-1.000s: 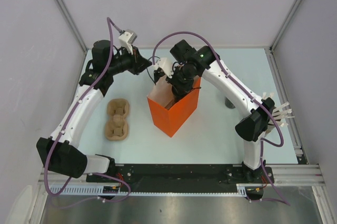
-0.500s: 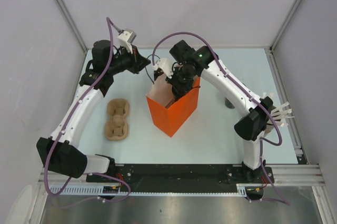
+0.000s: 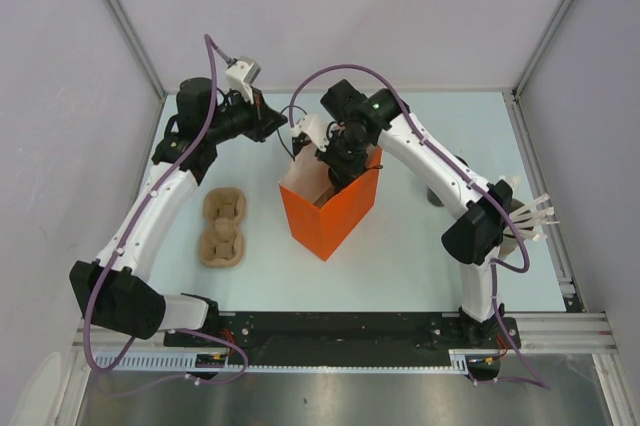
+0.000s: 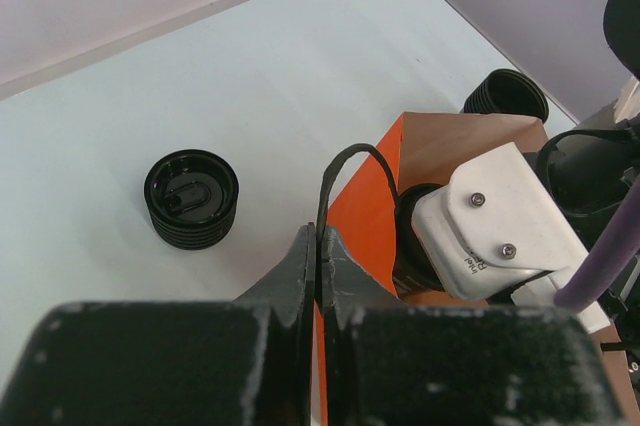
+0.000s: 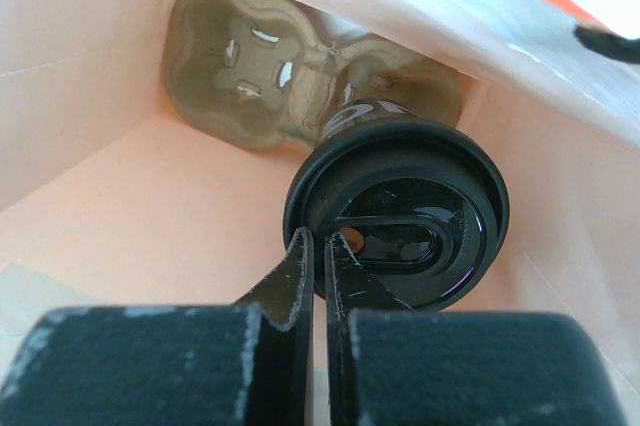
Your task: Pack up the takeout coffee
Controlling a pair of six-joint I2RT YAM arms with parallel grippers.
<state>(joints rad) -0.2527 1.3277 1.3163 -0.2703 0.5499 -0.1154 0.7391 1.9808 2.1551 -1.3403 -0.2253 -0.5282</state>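
Note:
An orange paper bag [image 3: 340, 214] stands open at the table's middle. My right gripper [image 5: 318, 246] reaches down inside it, shut on the rim of a black lidded coffee cup [image 5: 400, 226]. The cup hangs above a brown pulp tray [image 5: 270, 76] at the bag's bottom. My left gripper [image 4: 322, 241] is shut on the bag's thin black handle [image 4: 345, 158] at the bag's far-left corner [image 4: 365, 211]. In the top view the right gripper [image 3: 336, 172] is in the bag's mouth and the left gripper [image 3: 283, 130] is just beyond the rim.
Two more black cups stand on the table: both right of the bag. A second pulp tray [image 3: 224, 228] lies left of the bag. A grey tub of white sticks [image 3: 530, 214] is at the right edge.
My right arm has shifted slightly left with its gripper inside the bag. The left gripper keeps its hold on the handle and has barely moved.

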